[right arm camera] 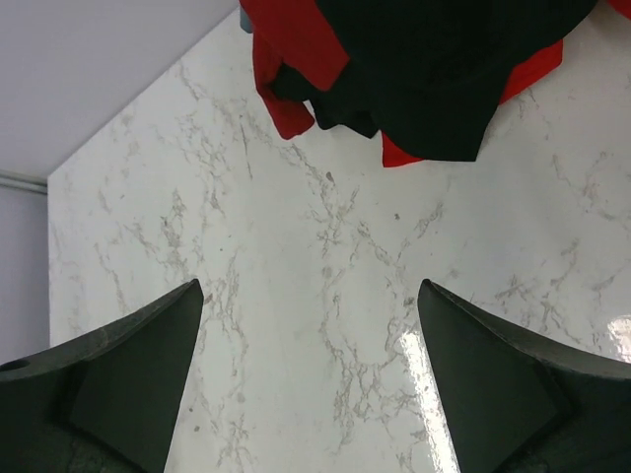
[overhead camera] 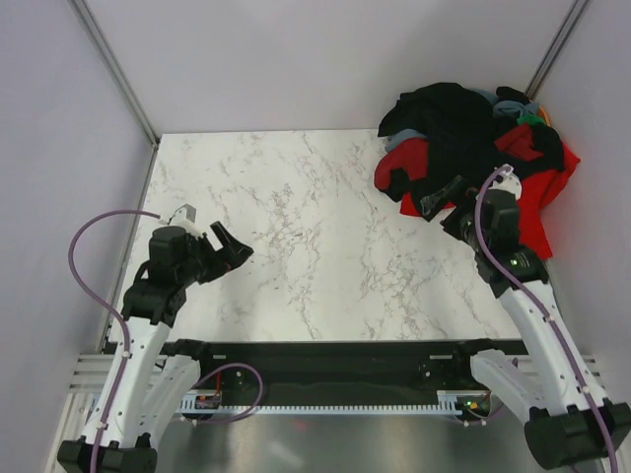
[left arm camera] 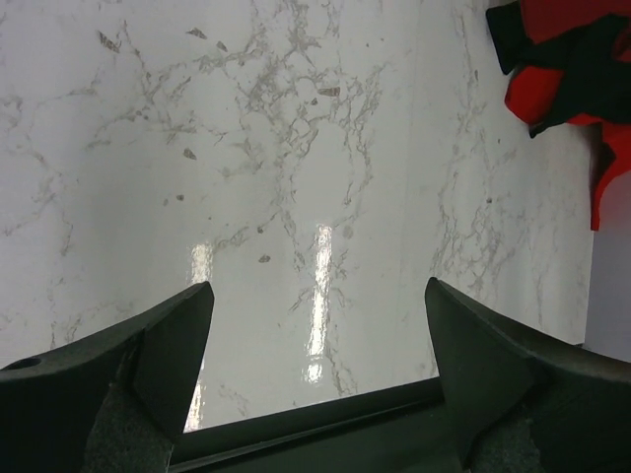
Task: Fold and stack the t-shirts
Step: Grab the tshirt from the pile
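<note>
I see the tees (overhead camera: 473,148) heaped in 1 tangled pile at the upper right of the top view, a black tee (overhead camera: 444,118) draped over a red tee (overhead camera: 537,202). It's soft, limp cloth, and I expect it to sag and drag its neighbours. I'd pinch the black tee's loose edge nearest the right fingers (overhead camera: 446,200). Left fingers (overhead camera: 235,246) and right fingers both stand wide apart, holding nothing, over the table (overhead camera: 315,227).

glossy marble table (overhead camera: 296,227), plain, seemingly grey walls (overhead camera: 325,59)

left pincer (left arm camera: 317,296): jaws wide apart, empty | right pincer (right arm camera: 311,291): jaws wide apart, empty
</note>
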Available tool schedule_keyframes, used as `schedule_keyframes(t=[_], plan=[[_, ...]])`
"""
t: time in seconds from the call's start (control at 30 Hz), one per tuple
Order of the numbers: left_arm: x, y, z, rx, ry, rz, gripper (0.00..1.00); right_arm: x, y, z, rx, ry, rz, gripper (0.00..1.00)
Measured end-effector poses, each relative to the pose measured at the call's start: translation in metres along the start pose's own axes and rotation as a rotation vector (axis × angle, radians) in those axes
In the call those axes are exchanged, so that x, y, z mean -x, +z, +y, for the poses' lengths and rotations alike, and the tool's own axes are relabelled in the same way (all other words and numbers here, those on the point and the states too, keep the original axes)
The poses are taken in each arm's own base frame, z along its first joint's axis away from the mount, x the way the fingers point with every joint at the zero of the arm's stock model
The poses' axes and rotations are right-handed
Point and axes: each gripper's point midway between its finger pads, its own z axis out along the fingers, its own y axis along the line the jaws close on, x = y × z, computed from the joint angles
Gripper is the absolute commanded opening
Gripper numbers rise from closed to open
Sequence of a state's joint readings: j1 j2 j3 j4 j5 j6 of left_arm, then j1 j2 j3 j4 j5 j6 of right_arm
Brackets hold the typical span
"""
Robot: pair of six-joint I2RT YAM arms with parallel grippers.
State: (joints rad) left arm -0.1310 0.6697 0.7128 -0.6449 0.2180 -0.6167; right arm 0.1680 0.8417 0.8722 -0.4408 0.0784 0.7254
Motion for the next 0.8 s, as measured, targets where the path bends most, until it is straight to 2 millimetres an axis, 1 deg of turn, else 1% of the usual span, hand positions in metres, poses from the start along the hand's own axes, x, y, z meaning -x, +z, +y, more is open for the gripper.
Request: schedule_keyframes(t=[0.13,0.23,0.27,0.37,0.57,0.63,0.67,0.73,0.8], plan=[[0.012,-0.018,-0.006,-0.006,0.044,-0.06,0.93,0.005,0.03,0.0,-0.061,-0.038,0.045,0.97],[0.014,-0.026,-0.004,0.002,0.052,-0.09,0.89,0.011,0.049,-0.011,-0.121,-0.048,0.057,0.96],[0.015,-0.026,-0.003,0.008,0.053,-0.095,0.88,0.014,0.054,-0.018,-0.147,-0.048,0.057,0.95],[0.015,-0.023,0.002,0.038,0.048,-0.087,0.85,0.022,0.07,-0.041,-0.217,-0.032,0.06,0.93],[0.011,-0.014,0.011,0.086,0.037,-0.048,0.81,0.041,0.103,-0.083,-0.301,0.017,0.054,0.88],[0.01,-0.012,0.013,0.099,0.035,-0.043,0.8,0.043,0.115,-0.092,-0.303,0.032,0.061,0.86],[0.01,-0.012,0.014,0.104,0.035,-0.041,0.8,0.042,0.122,-0.096,-0.3,0.039,0.069,0.84],[0.01,-0.011,0.015,0.108,0.034,-0.04,0.8,0.04,0.136,-0.098,-0.288,0.045,0.087,0.82],[0.01,-0.011,0.015,0.109,0.034,-0.041,0.8,0.04,0.15,-0.096,-0.265,0.042,0.102,0.76]])
